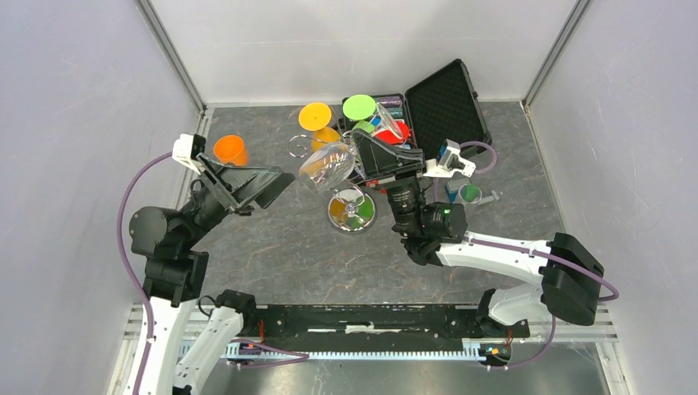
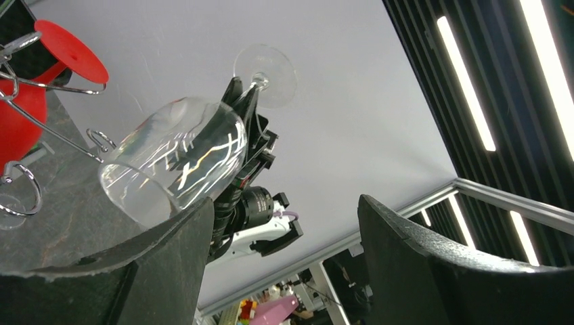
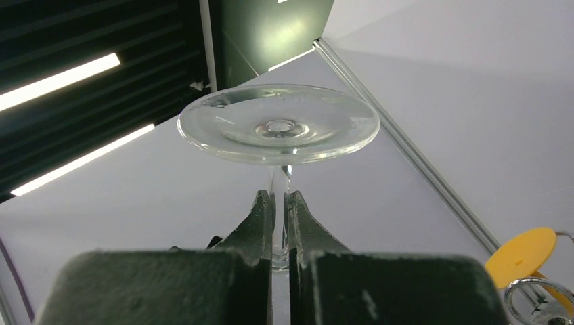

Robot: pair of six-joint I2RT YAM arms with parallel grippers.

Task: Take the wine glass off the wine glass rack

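One clear wine glass [image 1: 326, 169] — plain, see-through, round bowl, thin stem, flat disc foot. Long axis tilted, almost lying: open rim aims down and toward left claw [image 1: 280, 189], foot up and back toward right. Right claw [image 3: 279, 200] pressed together on stem just under foot, pinching it. Glass held in air over surface [image 1: 272, 255], above mirrored round base of rack [image 1: 351, 211]; wire loops just beside bowl — contact unclear. Left claw spread wide, holding nothing, near rim.
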